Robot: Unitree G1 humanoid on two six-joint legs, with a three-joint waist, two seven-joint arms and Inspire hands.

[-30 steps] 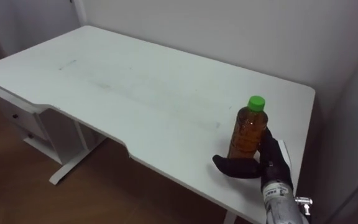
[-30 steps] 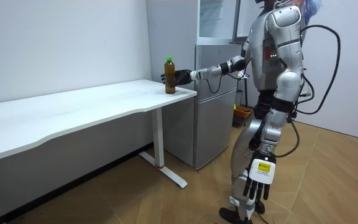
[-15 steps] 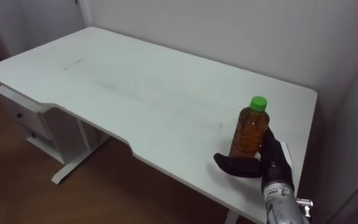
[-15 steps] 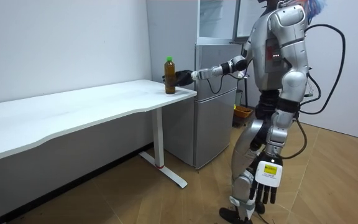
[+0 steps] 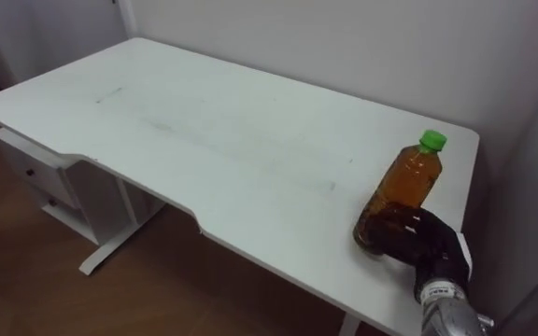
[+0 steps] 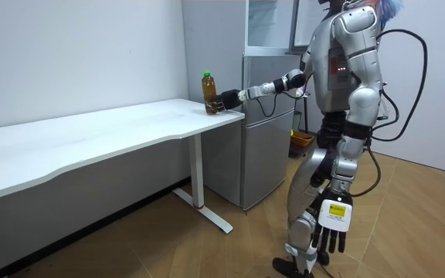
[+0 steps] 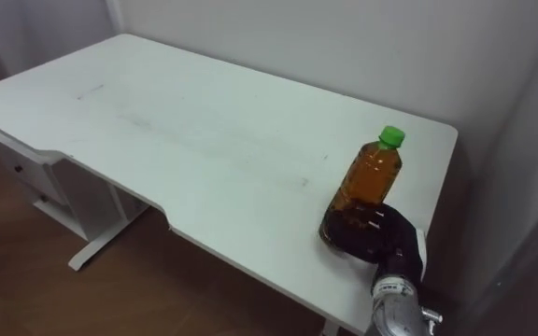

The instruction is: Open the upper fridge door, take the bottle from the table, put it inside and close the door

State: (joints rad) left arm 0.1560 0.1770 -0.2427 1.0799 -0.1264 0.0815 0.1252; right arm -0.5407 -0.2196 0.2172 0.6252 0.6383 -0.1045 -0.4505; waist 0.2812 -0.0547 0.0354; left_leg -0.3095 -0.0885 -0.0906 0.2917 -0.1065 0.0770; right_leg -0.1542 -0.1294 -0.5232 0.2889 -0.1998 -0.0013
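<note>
First, left eye view. Looks down on a white tabletop (image 5: 204, 131) set against a pale wall (image 5: 344, 47). Finds the bottle (image 5: 409, 187) near the tabletop's right end: amber liquid, green cap (image 5: 431, 140), body tilted with the cap leaning up and to the right. Base resting on the surface or just off it; cannot tell which. Finds the right hand (image 5: 418, 241), dark-fingered, curled tight round the bottle's lower part, wrist coming in from the lower right. Also a white drawer unit (image 5: 28, 173) under the tabletop's left end, on a wooden floor (image 5: 110, 289).

Next, room view. Places the robot upright on the floor at the tabletop's end, just beside a tall grey fridge (image 6: 273, 154), facing the room view's left. Right arm stretched out roughly level to the bottle at the tabletop's corner, fingers closed about its lower half. Left hand (image 6: 327, 232) hanging low beside the leg, fingers straight and relaxed, holding nothing, well apart from tabletop and bottle. Fridge just beyond the tabletop's end, top section cut by the upper edge.

Last, right eye view. Repeats the same scene: bottle tilted the same way, cap toward the upper right, lower part wrapped by the right hand near the tabletop's right end.
</note>
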